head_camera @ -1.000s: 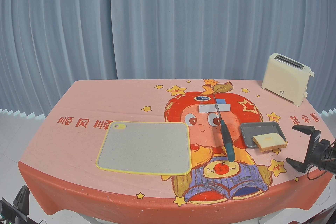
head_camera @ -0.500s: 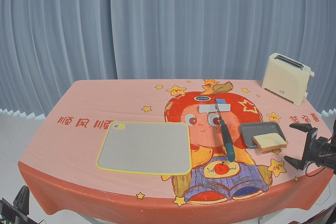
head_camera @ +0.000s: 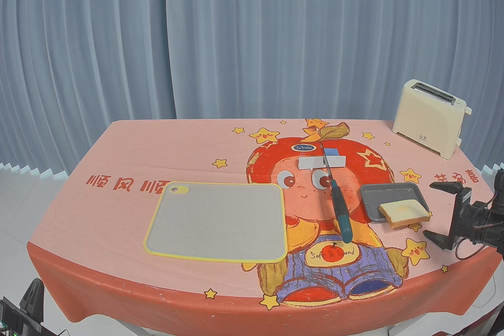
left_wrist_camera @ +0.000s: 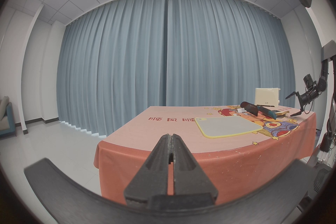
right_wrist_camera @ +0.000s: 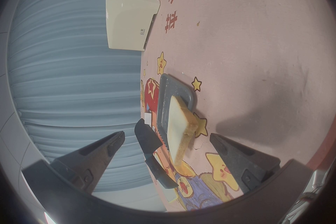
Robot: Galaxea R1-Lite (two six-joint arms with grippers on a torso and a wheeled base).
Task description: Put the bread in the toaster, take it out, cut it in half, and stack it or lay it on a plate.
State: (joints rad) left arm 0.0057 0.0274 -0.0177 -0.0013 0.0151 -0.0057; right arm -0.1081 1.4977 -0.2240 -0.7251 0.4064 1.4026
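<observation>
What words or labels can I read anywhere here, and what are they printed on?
"顺风顺": red characters on the tablecloth, cut off by the cutting board.
Red characters by the tablecloth's right edge: too skewed to read.
Label on the toaster and small lettering on the cartoon figure: too small to read.

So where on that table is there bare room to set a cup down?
The widest bare tablecloth is the far left, between the cutting board and the curtain-side edge. The board's own top is free too. The right side is crowded: knife, grey tray with bread at its near corner, and toaster at the far corner.
</observation>
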